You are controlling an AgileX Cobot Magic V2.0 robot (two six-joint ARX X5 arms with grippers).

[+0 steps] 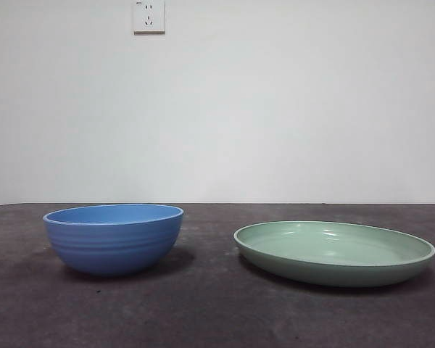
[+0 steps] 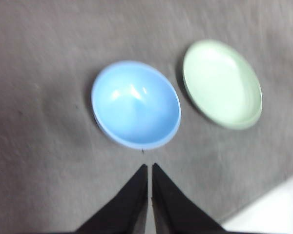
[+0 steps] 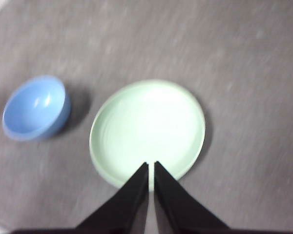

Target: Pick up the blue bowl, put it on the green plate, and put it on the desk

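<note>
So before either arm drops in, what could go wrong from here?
1. The left end effector is shut above the blue bowl; descending without opening would likely knock its rim.
2. The green plate is shallow, so an off-centre placement could leave the bowl tilted on its rim.
3. The right end effector, over the plate, may obstruct the transfer.

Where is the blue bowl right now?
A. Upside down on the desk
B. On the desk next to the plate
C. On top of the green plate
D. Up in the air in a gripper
B. The bowl stands upright on the desk beside the plate, with a gap between them, and no gripper holds it.
</note>
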